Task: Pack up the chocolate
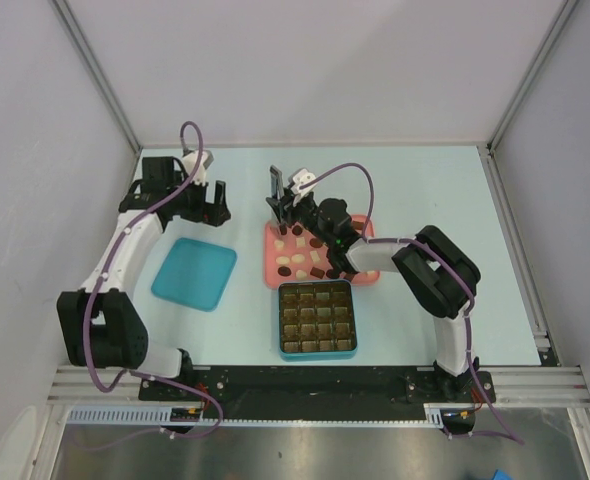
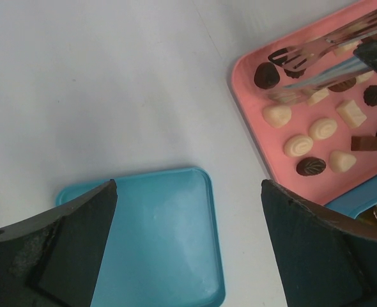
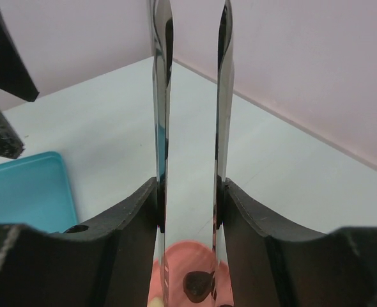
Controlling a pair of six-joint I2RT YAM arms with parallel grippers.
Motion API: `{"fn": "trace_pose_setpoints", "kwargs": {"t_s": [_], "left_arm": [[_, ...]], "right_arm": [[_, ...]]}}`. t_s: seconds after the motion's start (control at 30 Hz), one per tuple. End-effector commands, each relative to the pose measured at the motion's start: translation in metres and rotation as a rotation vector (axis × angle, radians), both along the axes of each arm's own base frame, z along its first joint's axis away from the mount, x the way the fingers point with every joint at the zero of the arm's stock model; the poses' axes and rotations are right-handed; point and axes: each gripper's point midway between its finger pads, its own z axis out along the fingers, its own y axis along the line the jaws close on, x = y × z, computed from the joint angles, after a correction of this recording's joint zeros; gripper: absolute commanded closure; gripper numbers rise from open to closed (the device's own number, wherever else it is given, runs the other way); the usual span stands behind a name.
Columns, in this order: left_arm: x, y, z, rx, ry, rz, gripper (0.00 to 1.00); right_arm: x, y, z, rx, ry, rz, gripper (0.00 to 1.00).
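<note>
Right gripper [image 3: 188, 208] clamps tongs [image 3: 161, 128] above chocolate [image 2: 323, 128]; tongs seemingly empty.

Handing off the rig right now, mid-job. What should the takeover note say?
Left gripper open, empty, above the table near the teal lid.
Right gripper shut on metal tongs, tips over the pink tray, apparently empty.
Chocolates all lie on the tray; the grid box looks empty from above.
Done: nothing packed. Left: move every chocolate into the box.

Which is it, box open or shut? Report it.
Open. The top view shows the box with its grid compartments uncovered; the teal lid lies apart, to its left.
</note>
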Motion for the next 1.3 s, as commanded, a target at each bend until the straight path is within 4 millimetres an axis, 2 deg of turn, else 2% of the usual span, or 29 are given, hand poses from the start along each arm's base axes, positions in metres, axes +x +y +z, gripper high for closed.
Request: {"fn": "trace_pose_setpoints", "kwargs": {"t_s": [0.0,0.07,0.1,0.13,0.17,0.2,0.23,0.27,0.4,0.67,0.87,1.1,1.27], "left_arm": [[0.042,-0.019,0.035,0.002,-0.116,0.019,0.0],[0.067,-0.02,0.046,0.014,-0.141,0.049,0.0],[0.081,-0.022,0.063,0.007,-0.175,0.067,0.0],[0.089,-0.021,0.065,0.01,-0.181,0.084,0.0],[0.101,-0.018,0.056,0.023,-0.161,0.115,0.0],[0.108,-0.02,0.057,0.018,-0.16,0.124,0.0],[0.117,-0.023,0.07,0.013,-0.188,0.126,0.0],[0.125,-0.026,0.059,0.022,-0.164,0.127,0.0],[0.137,-0.053,0.06,0.018,-0.167,0.08,0.0],[0.131,-0.101,0.056,-0.009,-0.14,-0.017,0.0],[0.115,-0.122,0.057,-0.009,-0.137,-0.083,0.0],[0.095,-0.125,0.047,-0.011,-0.112,-0.107,0.0],[0.09,-0.121,0.044,0.007,-0.111,-0.105,0.0]], "right_arm": [[0.005,0.001,0.038,0.065,-0.107,-0.003,0.53],[0.005,0.001,0.038,0.063,-0.109,-0.003,0.53],[0.004,0.002,0.038,0.063,-0.109,-0.002,0.53],[0.004,0.002,0.038,0.063,-0.109,0.001,0.53],[0.004,0.002,0.037,0.061,-0.109,0.0,0.53],[0.005,0.002,0.037,0.062,-0.11,-0.002,0.53],[0.004,0.003,0.037,0.063,-0.112,0.001,0.53],[0.005,0.003,0.036,0.062,-0.11,0.001,0.53],[0.006,0.004,0.029,0.054,-0.105,0.002,0.53],[0.013,0.004,0.022,0.054,-0.104,-0.005,0.52],[0.016,0.003,0.016,0.048,-0.089,-0.001,0.53],[0.012,0.008,0.007,0.035,-0.061,0.015,0.55],[0.009,0.011,0.003,0.016,-0.052,0.019,0.57]]}}
